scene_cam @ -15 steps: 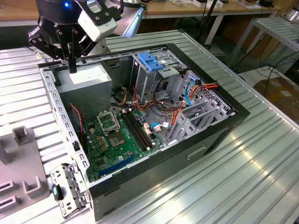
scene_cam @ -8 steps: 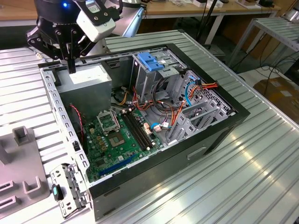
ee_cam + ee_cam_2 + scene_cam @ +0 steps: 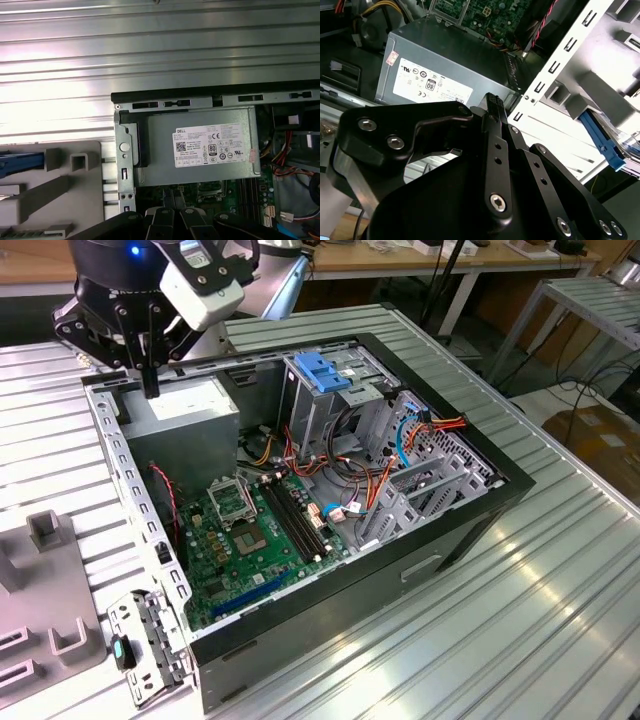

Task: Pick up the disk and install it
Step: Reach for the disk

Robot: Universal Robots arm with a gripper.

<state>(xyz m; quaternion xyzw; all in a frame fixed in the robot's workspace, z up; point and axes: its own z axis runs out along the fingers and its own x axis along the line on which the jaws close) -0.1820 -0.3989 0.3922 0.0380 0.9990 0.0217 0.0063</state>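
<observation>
Pincer (image 3: 150, 388): hangs over the 11 o'clock corner of the case (image 3: 420, 570) in the exterior view, tips pointing down just above the outer edge of the power supply (image 3: 185, 420). It is clenched and grasping nothing.
Disk (image 3: 20, 162): in the first wrist view its blue rail lies in the grey fixture (image 3: 60, 200) on the bench (image 3: 560, 570), outside the case. It is apart from the pincer and untouched.
Fixture: at 9 o'clock of the case in the exterior view, with square posts standing on it.
Case: lid off, motherboard (image 3: 250, 540) exposed, grey drive cage (image 3: 300, 410) near 12 o'clock.
Step in hand (judgement): approach to the pick, with nothing lifted yet.
Doing it well: release the pincer before any descent. Square the jaws to the disk's long sides. Grip near the middle so the disk hangs level. Keep clear of the fixture posts and the case's perforated wall (image 3: 560, 65).
Risk: a skewed grip would probably tilt the disk and bind it in the fixture.
</observation>
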